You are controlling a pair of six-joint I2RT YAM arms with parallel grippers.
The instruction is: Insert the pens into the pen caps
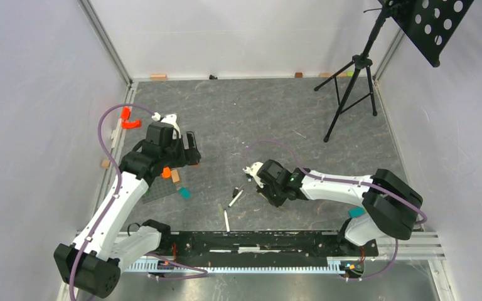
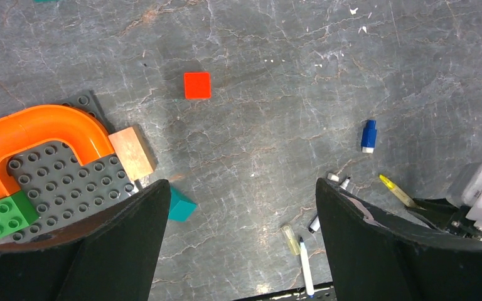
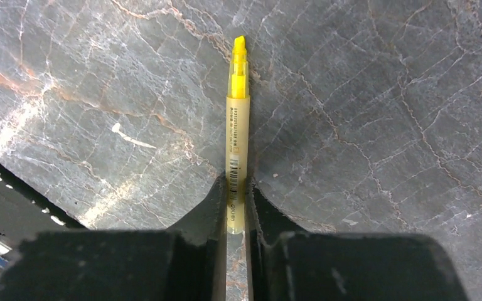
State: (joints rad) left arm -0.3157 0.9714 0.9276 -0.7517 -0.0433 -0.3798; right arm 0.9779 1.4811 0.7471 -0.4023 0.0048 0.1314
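Note:
My right gripper (image 3: 236, 188) is shut on the rear end of a yellow pen (image 3: 237, 125), which points away from me with its chisel tip bare, just over the grey floor. The left wrist view shows that same yellow pen (image 2: 396, 190) beside the right arm's white wrist. A bright blue pen cap (image 2: 368, 135) lies alone further out. Near the front rail lie a white pen (image 2: 305, 266) with a blue tip, a clear yellowish cap (image 2: 290, 239) and a white pen with a black end (image 2: 314, 223), half hidden behind my finger. My left gripper (image 2: 241, 188) hangs open above the floor, empty.
To the left are a grey studded plate (image 2: 63, 182) carrying an orange arch (image 2: 37, 128) and a green brick (image 2: 3, 216), a tan block (image 2: 132, 152), a teal cube (image 2: 181, 205) and a red cube (image 2: 197, 85). A black tripod stand (image 1: 351, 81) occupies the back right.

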